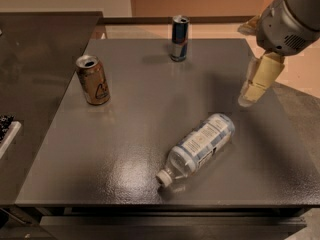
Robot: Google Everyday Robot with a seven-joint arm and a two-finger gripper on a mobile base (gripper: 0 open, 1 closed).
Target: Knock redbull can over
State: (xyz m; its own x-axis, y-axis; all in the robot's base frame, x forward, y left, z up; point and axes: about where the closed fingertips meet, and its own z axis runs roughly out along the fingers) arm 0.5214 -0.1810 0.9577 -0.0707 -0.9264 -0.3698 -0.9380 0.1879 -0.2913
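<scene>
The redbull can [179,38], slim, blue and silver, stands upright near the far edge of the dark table [140,114], in the middle. My gripper [250,95] hangs over the table's right side, pointing down, well to the right of the can and nearer to me. It touches nothing.
A tan-orange can [93,80] stands upright at the left of the table. A clear plastic bottle [198,147] with a white label lies on its side at the front centre, its cap towards me. A darker counter [35,59] adjoins the table on the left.
</scene>
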